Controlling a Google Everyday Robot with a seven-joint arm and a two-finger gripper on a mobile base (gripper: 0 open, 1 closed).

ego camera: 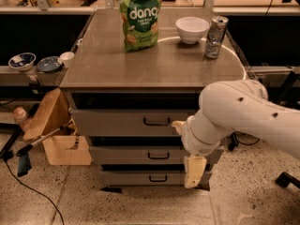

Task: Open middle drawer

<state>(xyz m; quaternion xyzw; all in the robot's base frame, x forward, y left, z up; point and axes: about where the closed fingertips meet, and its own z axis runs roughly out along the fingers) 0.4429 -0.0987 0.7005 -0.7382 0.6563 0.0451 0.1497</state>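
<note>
The grey cabinet [140,74] has three stacked drawers. The middle drawer [122,154] is the wide, shallow second one, with a small dark bar handle [158,155] at its centre. Its front sits about in line with the taller top drawer [117,122] and the lowest drawer [126,177]. My gripper [193,168], cream-coloured at the end of the bulky white arm [234,116], hangs in front of the right part of the drawer fronts. It is right of the middle handle and apart from it. The arm hides the top drawer's right end.
A green chip bag [139,15], a white bowl [192,29] and a can [215,31] stand on the cabinet top. A wooden box [63,146] and a long-handled tool [37,142] lie left of the cabinet. Bowls [22,60] sit on a low shelf at the left.
</note>
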